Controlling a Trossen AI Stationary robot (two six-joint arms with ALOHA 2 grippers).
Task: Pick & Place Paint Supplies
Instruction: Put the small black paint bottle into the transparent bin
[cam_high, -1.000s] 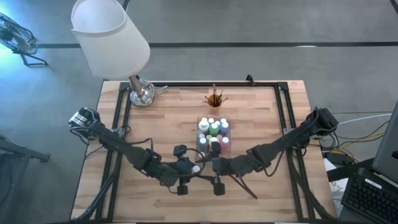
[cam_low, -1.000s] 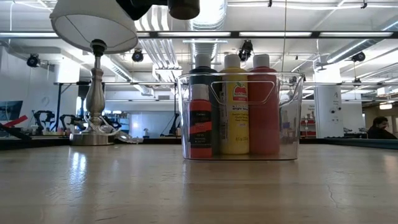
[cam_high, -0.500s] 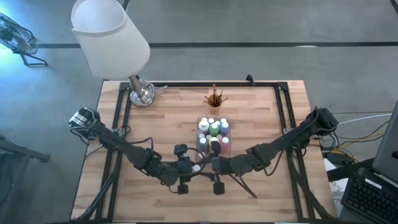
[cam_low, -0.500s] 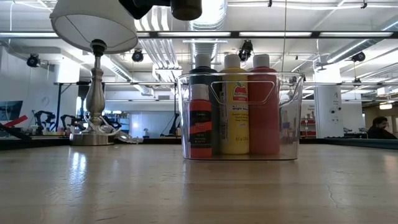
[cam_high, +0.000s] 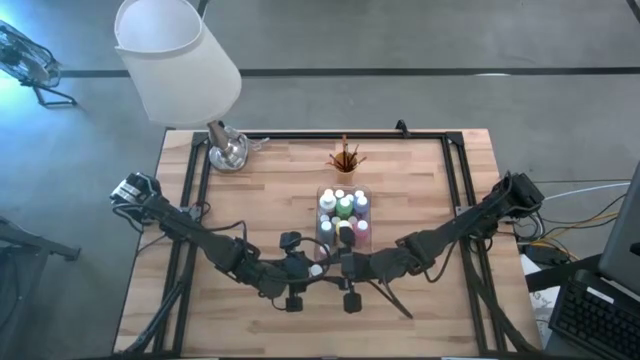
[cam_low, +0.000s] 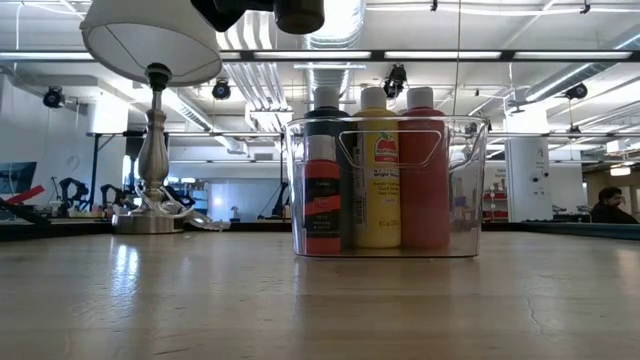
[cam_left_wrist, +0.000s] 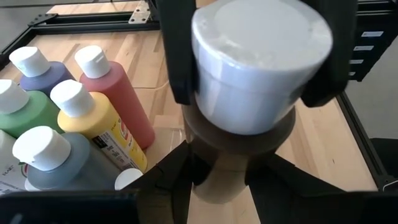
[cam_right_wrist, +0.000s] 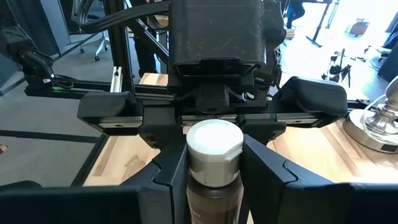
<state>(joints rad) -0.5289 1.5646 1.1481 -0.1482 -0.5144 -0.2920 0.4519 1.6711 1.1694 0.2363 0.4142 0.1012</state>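
While both arms meet above the worktop (cam_high: 250, 190), the left tool (cam_left_wrist: 261, 81) and right tool (cam_right_wrist: 214, 155) each pinch one brown bottle (cam_right_wrist: 213, 165), so it can pass between them. It hangs just beside the tray (cam_high: 366, 215) of bottles.

A white-shaded lamp (cam_high: 178, 60) stands at the wooden table's (cam_high: 250, 190) corner.
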